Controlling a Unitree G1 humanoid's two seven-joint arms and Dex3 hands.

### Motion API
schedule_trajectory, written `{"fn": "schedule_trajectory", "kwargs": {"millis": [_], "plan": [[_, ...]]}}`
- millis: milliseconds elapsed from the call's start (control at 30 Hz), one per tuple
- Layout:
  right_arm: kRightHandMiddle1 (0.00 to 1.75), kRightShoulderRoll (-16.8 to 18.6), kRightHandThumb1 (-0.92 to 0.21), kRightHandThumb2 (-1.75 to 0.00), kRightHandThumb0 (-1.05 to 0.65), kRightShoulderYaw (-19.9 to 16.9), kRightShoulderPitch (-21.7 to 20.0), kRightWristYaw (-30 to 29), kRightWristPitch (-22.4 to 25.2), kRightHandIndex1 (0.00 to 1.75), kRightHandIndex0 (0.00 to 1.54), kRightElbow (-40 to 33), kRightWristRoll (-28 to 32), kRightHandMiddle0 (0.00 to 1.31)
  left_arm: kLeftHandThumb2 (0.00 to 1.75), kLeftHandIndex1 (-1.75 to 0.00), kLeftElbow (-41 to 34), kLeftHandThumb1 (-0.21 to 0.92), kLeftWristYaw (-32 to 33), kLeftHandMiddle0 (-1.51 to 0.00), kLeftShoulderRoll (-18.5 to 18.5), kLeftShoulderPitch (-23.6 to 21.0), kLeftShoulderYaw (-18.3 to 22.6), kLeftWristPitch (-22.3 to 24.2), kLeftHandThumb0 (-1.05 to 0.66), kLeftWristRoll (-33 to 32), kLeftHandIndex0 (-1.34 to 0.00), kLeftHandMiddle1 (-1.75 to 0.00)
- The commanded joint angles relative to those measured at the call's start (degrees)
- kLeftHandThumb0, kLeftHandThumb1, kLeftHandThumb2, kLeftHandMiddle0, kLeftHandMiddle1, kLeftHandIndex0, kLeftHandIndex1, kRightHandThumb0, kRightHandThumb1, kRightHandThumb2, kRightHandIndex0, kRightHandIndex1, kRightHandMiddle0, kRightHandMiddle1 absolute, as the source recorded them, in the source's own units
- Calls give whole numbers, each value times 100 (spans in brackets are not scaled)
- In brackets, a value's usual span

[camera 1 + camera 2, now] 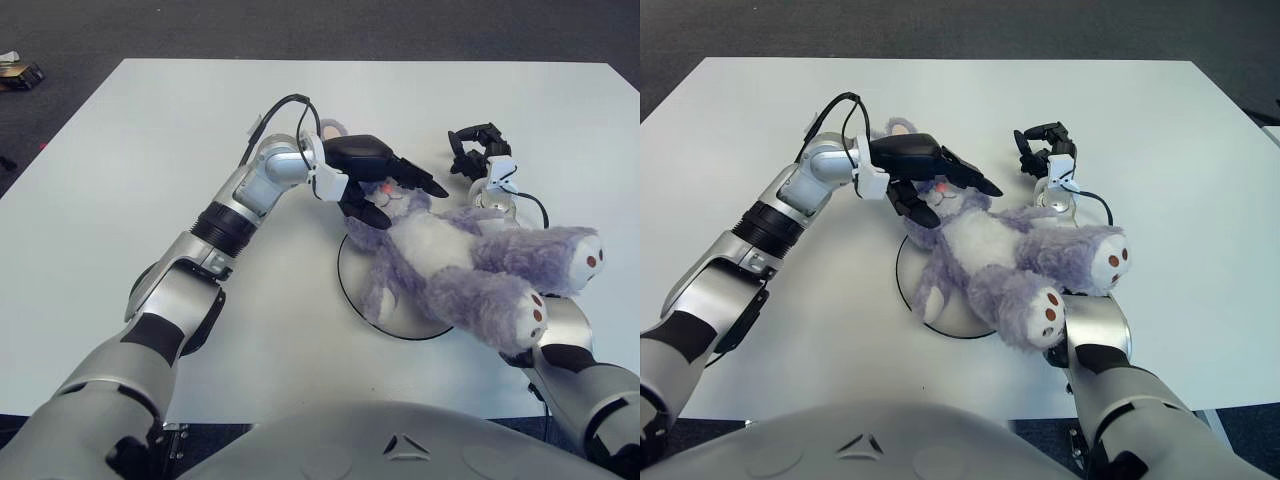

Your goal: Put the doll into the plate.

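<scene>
Purple plush doll (455,262) lies on its back across the white plate (352,283) at frame centre, legs overhanging lower right. Left hand (375,170) sits over its head, fingers spread. Right hand (478,147), fingers curled and empty, upper right of doll. White table (150,150).

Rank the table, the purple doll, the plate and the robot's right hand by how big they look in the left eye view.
1. table
2. doll
3. plate, mostly covered by the doll, so unsure
4. right hand, smallest and farther from the camera
</scene>
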Motion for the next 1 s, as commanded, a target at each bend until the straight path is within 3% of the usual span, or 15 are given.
{"fn": "schedule_trajectory", "kwargs": {"millis": [0,167,233,400,500,533,567,667,767,967], "plan": [[150,44,-92,-30,-36,16,531,121,357,172,72,41,27,43,76,-3,81,92,753,-62,-68,109,363,267,-99,255,-38,-3],[158,21,-92,-37,-36,33,638,39,503,174,81,-343,-39,37,72,-6,299,92,1818,-68,-257,282,661,215,-96,586,-41,-7],[158,7,-92,-37,-36,46,683,-86,493,174,83,-479,-110,36,58,-10,628,92,2442,-73,-487,378,893,69,-84,547,-49,-9],[158,-8,-92,-37,-36,55,790,-165,476,175,83,-653,-151,37,41,-17,1314,92,3077,-83,-886,450,1330,-293,-64,103,-62,-15],[157,-18,-92,-36,-36,52,860,-161,478,175,81,-749,-140,37,37,-39,1584,92,3176,-84,-1001,452,1550,-440,-50,-179,-61,-31],[157,-19,-92,-36,-36,48,878,-154,474,175,81,-782,-134,38,37,-82,1669,92,3195,-83,-1019,432,1642,-456,-45,-286,-52,-39],[157,-20,-92,-36,-36,44,893,-147,474,175,81,-811,-129,38,38,-110,1737,92,3207,-80,-1035,414,1712,-475,-41,-363,-45,-50],[157,-19,-92,-36,-36,39,928,-134,494,175,80,-899,-119,38,39,-143,1832,92,3273,-77,-1070,399,1856,-494,-37,-481,-37,-63],[156,-14,-92,-35,-36,34,964,-124,531,175,80,-1014,-110,38,40,-155,1793,92,3440,-76,-1086,466,2033,-380,-36,-573,-33,-69],[156,1,-92,-35,-36,35,1014,-122,609,175,79,-1161,-113,38,41,-161,1573,92,3669,-77,-1112,661,2265,-70,-35,-695,-31,-74]]}}
